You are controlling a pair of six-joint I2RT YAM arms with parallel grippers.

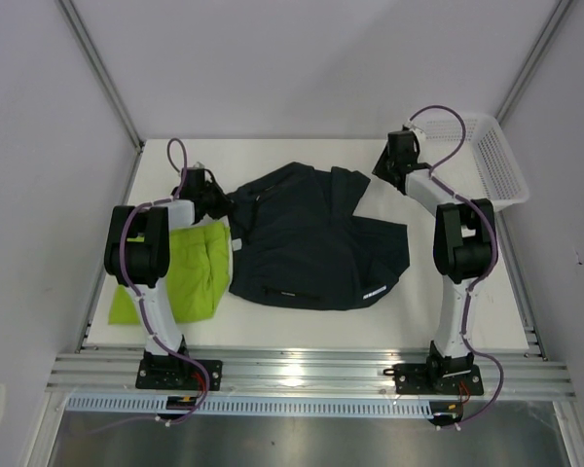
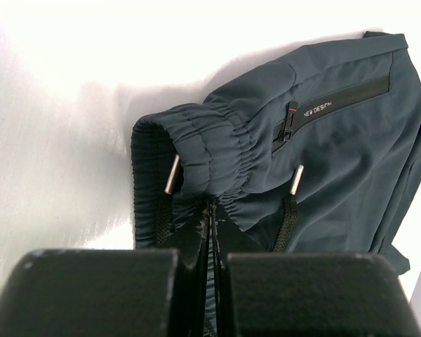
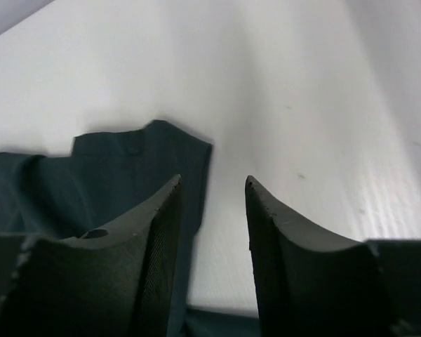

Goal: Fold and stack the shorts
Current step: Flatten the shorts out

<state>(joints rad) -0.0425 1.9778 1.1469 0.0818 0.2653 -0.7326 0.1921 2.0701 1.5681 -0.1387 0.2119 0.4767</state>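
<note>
Now my left claw (image 2: 212, 235) pinches the waistband of the dark navy shorts (image 1: 311, 243) on the table (image 1: 302, 326). My right claw (image 3: 212, 193) is spread, holding nothing. The lime green shorts (image 1: 200, 272) lie just left of them.

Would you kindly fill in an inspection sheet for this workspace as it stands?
Surface: white table, no stains seen.
Job's things: dark shorts spread mid-table; lime shorts at left.
Clutter: white basket at far right corner.
Grippers: left gripper shut on the dark shorts' waistband; right gripper open, holding nothing.
Cables: purple cables, none seen snagged.
Surroundings: white walls; metal rail at near edge.
</note>
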